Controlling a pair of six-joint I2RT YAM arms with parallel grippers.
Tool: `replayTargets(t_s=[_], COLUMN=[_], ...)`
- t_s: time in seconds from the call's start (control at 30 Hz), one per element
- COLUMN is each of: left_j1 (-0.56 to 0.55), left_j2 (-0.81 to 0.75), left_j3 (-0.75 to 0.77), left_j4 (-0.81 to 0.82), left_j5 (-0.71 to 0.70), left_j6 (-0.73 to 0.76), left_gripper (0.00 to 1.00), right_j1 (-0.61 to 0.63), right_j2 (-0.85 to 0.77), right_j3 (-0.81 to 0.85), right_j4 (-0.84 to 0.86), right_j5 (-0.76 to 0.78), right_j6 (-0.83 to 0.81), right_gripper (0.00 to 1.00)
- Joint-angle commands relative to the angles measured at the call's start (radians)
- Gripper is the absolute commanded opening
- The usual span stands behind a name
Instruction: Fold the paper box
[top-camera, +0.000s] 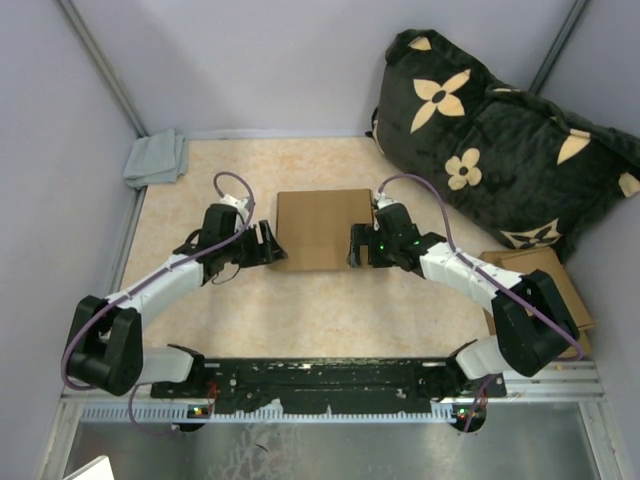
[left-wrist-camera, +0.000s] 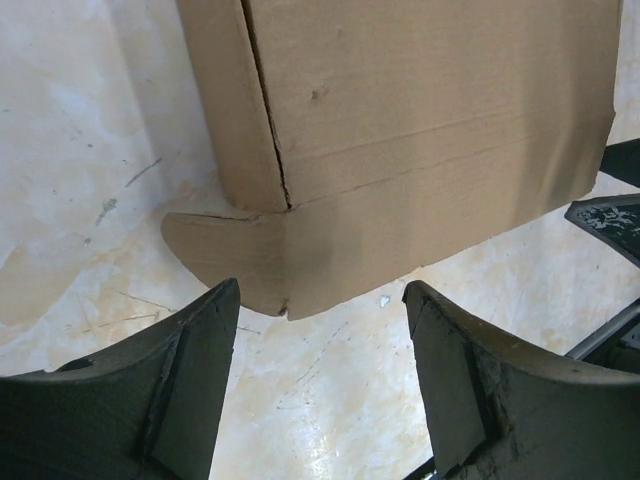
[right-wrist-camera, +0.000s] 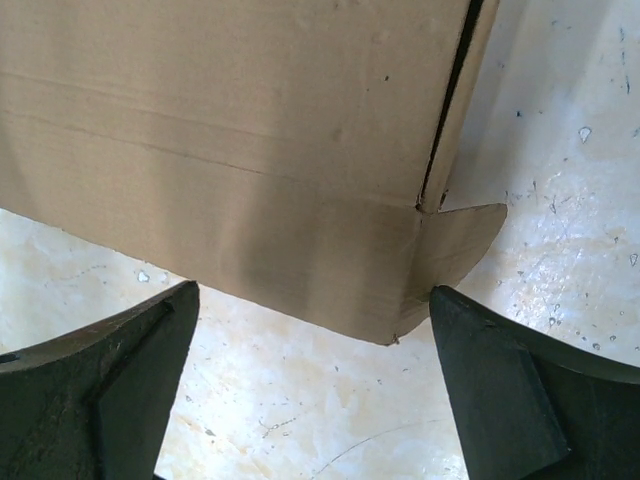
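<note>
Lab robot cell: plain partition walls (top-camera: 280, 60), metal frame rail (top-camera: 100, 62), beige tabletop (top-camera: 330, 310).

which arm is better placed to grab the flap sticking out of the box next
Right, narrowly. Both grippers are open at opposite sides of the paper box, but the flap edge reaches further between the right gripper fingers than it does at the left gripper.

No text, label, brand or number can be read anywhere; the paper box (top-camera: 322, 230) shows plain unprinted cardboard.
</note>
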Motion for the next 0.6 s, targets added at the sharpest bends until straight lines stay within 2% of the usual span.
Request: replayTargets(t_s=[0.0,0.57], left_j1=[-0.016,-0.045], left_j2=[0.002,0.05], left_j3=[-0.013,0.013], left_j4=[0.024,-0.02], left_j5=[0.028,-0.105], left_j6=[-0.02,0.018], left_gripper=[0.73,0.7], right_j1=[0.025,0.027], right_j2=[-0.001,-0.022], right_j3=[0.005,-0.014], right_j4=[0.018,0.028], right_j5=[0.046,0.06], right_j6=[0.009,-0.011], right_gripper=[0.98,0.97])
